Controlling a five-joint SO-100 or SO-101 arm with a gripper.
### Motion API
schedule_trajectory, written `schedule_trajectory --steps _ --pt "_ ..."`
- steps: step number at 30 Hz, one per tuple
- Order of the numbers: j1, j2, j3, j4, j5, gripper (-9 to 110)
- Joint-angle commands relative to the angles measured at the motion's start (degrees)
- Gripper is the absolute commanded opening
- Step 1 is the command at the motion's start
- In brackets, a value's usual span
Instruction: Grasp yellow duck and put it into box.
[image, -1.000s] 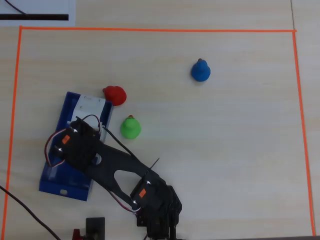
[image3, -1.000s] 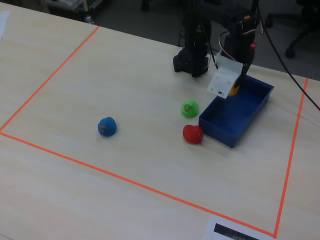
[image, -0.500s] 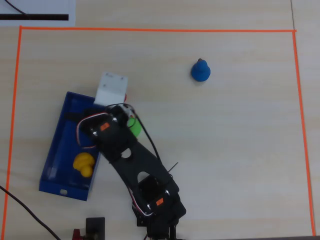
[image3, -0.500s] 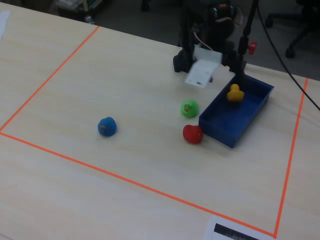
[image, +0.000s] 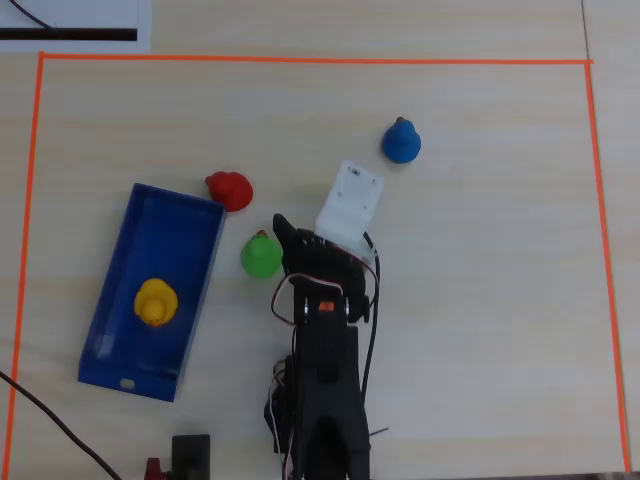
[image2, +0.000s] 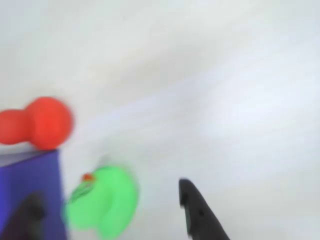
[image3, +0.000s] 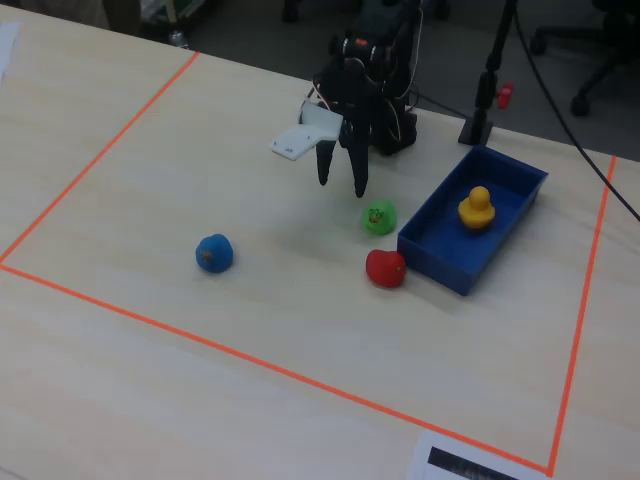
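Note:
The yellow duck (image: 157, 302) sits inside the blue box (image: 130, 383), left of the arm in the overhead view. It also shows in the fixed view (image3: 477, 208), upright in the box (image3: 440, 262). My gripper (image3: 342, 186) hangs open and empty above the table, a little way from the box. In the overhead view the gripper (image: 300, 232) is just right of a green duck (image: 261, 254). In the blurred wrist view the gripper (image2: 107, 210) is open, with the green duck (image2: 105, 202) showing between its fingers and the box corner (image2: 35, 175) at the left.
A red duck (image: 230, 189) lies by the box's far corner, also in the fixed view (image3: 385, 267) and the wrist view (image2: 37, 122). A blue duck (image: 401, 141) stands apart to the right. Orange tape (image: 300, 61) frames the work area.

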Motion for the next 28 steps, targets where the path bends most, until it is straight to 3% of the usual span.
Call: schedule_trajectory --steps 1,5,10,28 --pt "0.62 17.67 17.31 0.35 -2.64 18" --pt "0.53 24.43 17.31 10.72 -4.13 0" --pt "1.14 31.82 17.31 25.49 -6.24 0" --pt "2.02 31.82 17.4 26.63 -5.98 2"
